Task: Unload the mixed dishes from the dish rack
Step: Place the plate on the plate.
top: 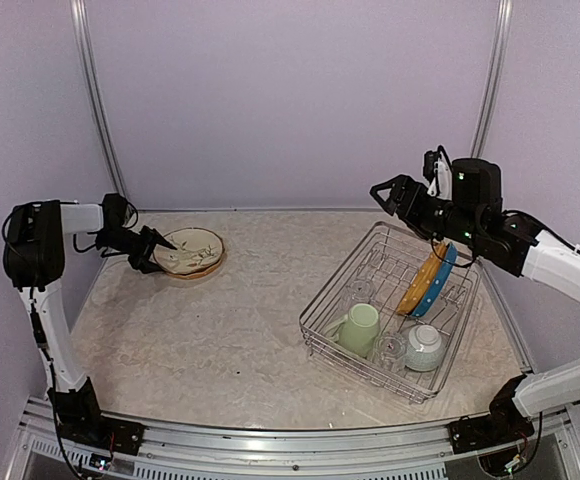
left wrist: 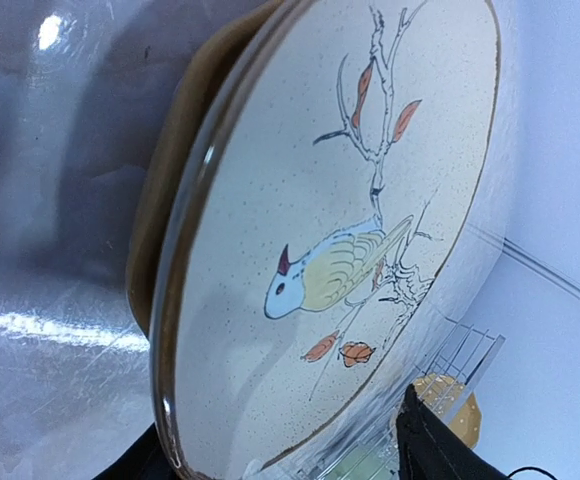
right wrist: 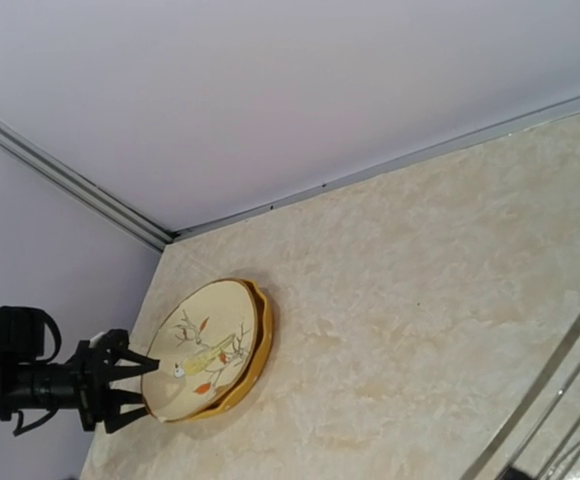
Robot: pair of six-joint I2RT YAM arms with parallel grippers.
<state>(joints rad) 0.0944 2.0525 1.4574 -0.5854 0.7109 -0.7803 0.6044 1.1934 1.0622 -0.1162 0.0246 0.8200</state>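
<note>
The cream floral plate (top: 192, 250) with a bird drawing lies on a yellow plate (top: 198, 272) at the table's far left. It fills the left wrist view (left wrist: 340, 230) and also shows in the right wrist view (right wrist: 202, 350). My left gripper (top: 167, 245) is open, its fingers spread either side of the plate's near rim. The dish rack (top: 370, 238) at the right holds a yellow dotted plate (top: 419, 282) and a blue plate (top: 441, 284) upright, a pale green mug (top: 360, 328), a clear glass (top: 356, 292) and a small bowl (top: 425, 346). My right gripper (top: 378, 192) hovers above the rack's far corner, holding nothing.
A second glass (top: 390, 348) stands between mug and bowl. Purple walls close the back and sides, with a metal rail (right wrist: 390, 165) along the table's far edge. The rack's wires (left wrist: 470, 350) show beyond the cream plate.
</note>
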